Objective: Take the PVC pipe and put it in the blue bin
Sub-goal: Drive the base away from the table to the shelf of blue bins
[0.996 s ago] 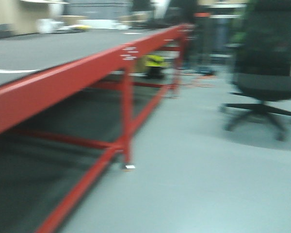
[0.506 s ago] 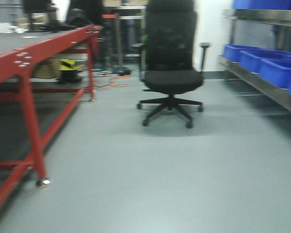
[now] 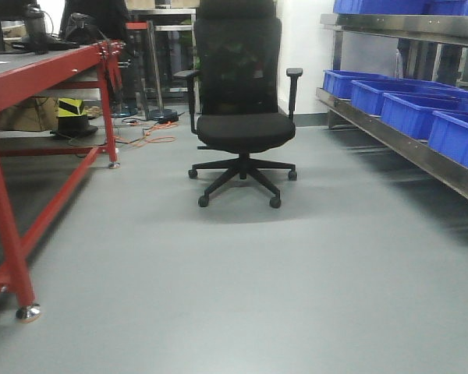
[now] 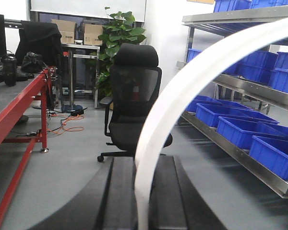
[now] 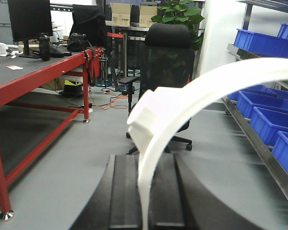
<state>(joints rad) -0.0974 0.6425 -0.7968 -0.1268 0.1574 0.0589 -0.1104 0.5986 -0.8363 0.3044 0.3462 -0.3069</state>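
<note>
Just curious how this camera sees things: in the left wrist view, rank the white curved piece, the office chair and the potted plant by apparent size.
1. white curved piece, largest only because it sits right at the lens.
2. office chair.
3. potted plant, partly hidden by the chair.

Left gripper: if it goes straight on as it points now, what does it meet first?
Likely the black mesh office chair, centred beyond the white curved piece of the left gripper itself; only bare floor shows before it, depth unclear.
</note>
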